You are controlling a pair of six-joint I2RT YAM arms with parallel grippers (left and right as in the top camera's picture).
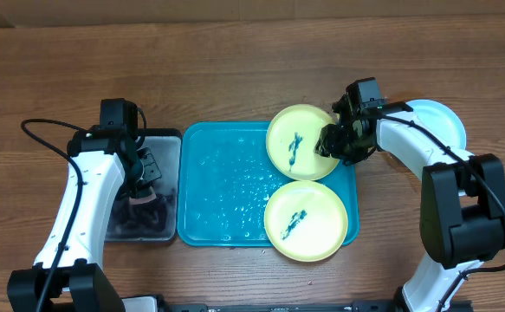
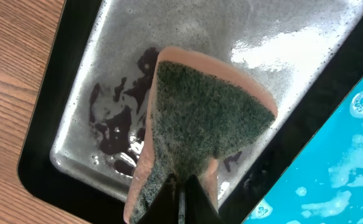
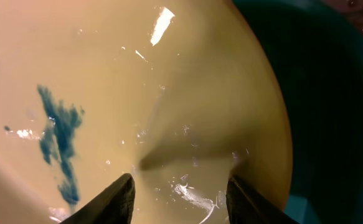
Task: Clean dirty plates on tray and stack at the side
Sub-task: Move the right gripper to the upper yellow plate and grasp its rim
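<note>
Two pale yellow-green plates lie at the right end of the turquoise tray [image 1: 222, 186]. The far one [image 1: 297, 139] and the near one [image 1: 306, 221] each carry a dark blue smear. My right gripper [image 1: 332, 140] is open just over the far plate's right edge. In the right wrist view its fingers [image 3: 181, 180] straddle the wet plate surface [image 3: 137, 74]. The light blue plate [image 1: 438, 121] lies on the table at the far right, partly hidden by my right arm. My left gripper [image 1: 145, 178] is shut on a green-faced pink sponge [image 2: 206, 118].
A smaller black tray [image 1: 157, 143] lies left of the turquoise tray. Its wet grey bottom [image 2: 106, 74] has dark puddles, and the sponge hangs over it. The turquoise tray's wet floor shows at the edge of the left wrist view [image 2: 343, 162].
</note>
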